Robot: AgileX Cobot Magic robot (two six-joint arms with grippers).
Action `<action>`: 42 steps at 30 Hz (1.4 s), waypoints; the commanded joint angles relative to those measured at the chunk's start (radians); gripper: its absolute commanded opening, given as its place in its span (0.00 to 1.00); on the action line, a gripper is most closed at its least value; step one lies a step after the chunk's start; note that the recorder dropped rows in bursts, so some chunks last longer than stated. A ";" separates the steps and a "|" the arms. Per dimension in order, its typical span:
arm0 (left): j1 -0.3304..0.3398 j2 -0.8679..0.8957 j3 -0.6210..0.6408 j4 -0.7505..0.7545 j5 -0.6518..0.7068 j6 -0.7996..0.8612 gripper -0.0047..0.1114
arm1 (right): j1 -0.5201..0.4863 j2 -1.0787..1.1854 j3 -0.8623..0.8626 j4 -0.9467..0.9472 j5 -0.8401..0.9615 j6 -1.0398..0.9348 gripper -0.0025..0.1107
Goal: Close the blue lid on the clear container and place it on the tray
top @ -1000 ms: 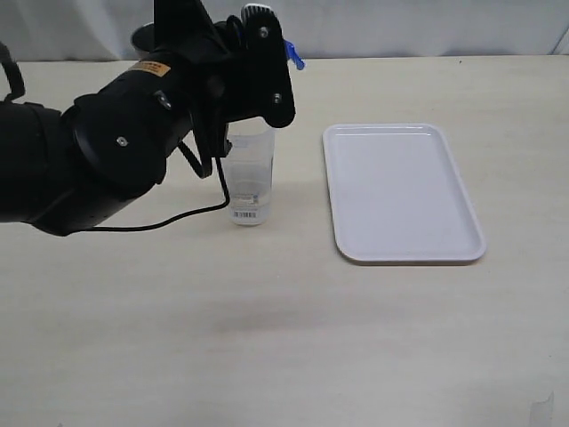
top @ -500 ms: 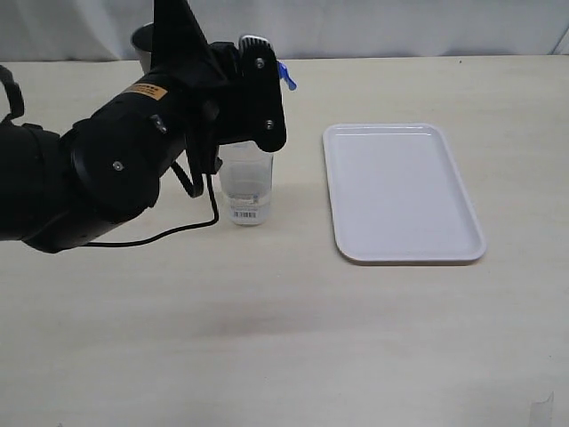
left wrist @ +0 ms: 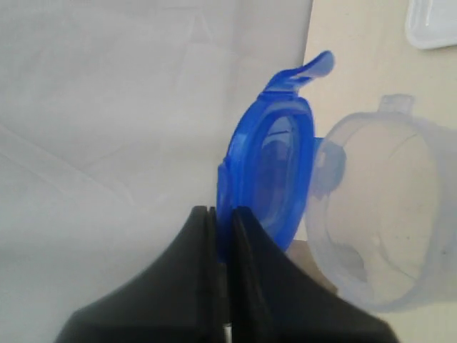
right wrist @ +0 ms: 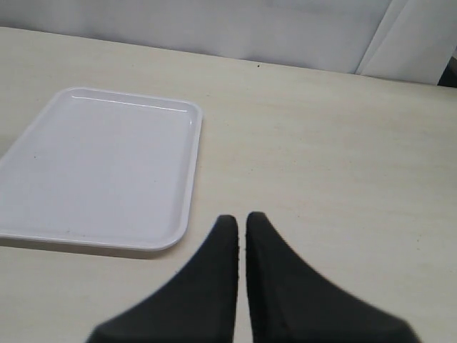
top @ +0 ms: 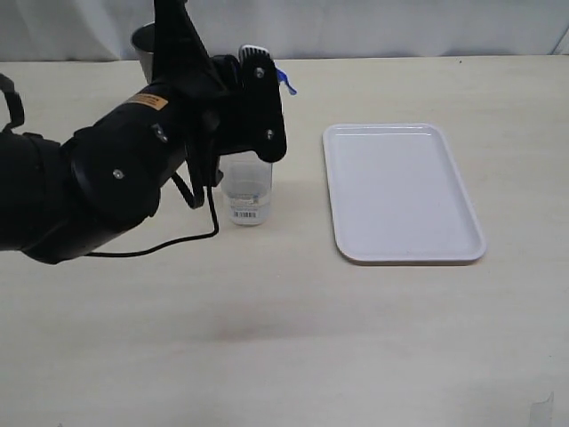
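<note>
1. The left gripper [left wrist: 221,214] has its two black fingers pinched on the rim of the blue lid [left wrist: 275,171].
2. The lid stands on edge, one flap [left wrist: 314,68] sticking out.
3. The clear container [left wrist: 385,214], mouth open, sits right beside it.
4. A corner of the tray [left wrist: 435,21] shows beyond.

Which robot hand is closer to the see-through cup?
Left. The left gripper holds the blue lid right beside the clear container; the right gripper hovers on the tray's far side.
</note>
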 commanded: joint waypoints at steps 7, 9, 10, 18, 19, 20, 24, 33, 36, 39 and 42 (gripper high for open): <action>-0.025 0.001 0.053 -0.001 -0.020 0.030 0.04 | -0.007 -0.004 0.001 0.003 0.000 -0.001 0.06; -0.025 0.001 0.067 -0.001 -0.007 0.030 0.04 | -0.007 -0.004 0.001 0.003 0.000 -0.001 0.06; -0.025 0.001 0.072 -0.001 -0.001 0.030 0.04 | -0.007 -0.004 0.001 0.003 0.000 -0.001 0.06; -0.027 0.001 0.076 -0.003 0.071 0.030 0.04 | -0.007 -0.004 0.001 0.003 0.000 -0.001 0.06; -0.027 0.001 0.078 -0.005 0.076 0.030 0.04 | -0.007 -0.004 0.001 0.003 0.000 -0.001 0.06; -0.027 0.001 0.078 -0.005 0.080 0.030 0.04 | -0.007 -0.004 0.001 0.003 0.000 -0.001 0.06; -0.027 0.001 0.078 -0.045 0.077 0.030 0.04 | -0.007 -0.004 0.001 0.003 0.000 -0.001 0.06; -0.046 0.001 0.078 -0.089 0.029 0.030 0.04 | -0.007 -0.004 0.001 0.003 0.000 -0.001 0.06; -0.071 0.001 0.078 -0.091 0.000 0.030 0.04 | -0.007 -0.004 0.001 0.003 0.000 -0.001 0.06; -0.088 0.001 0.078 -0.106 0.002 0.030 0.04 | -0.007 -0.004 0.001 0.003 0.000 -0.001 0.06; -0.088 0.001 0.078 -0.113 -0.008 0.030 0.04 | -0.007 -0.004 0.001 0.003 0.000 -0.001 0.06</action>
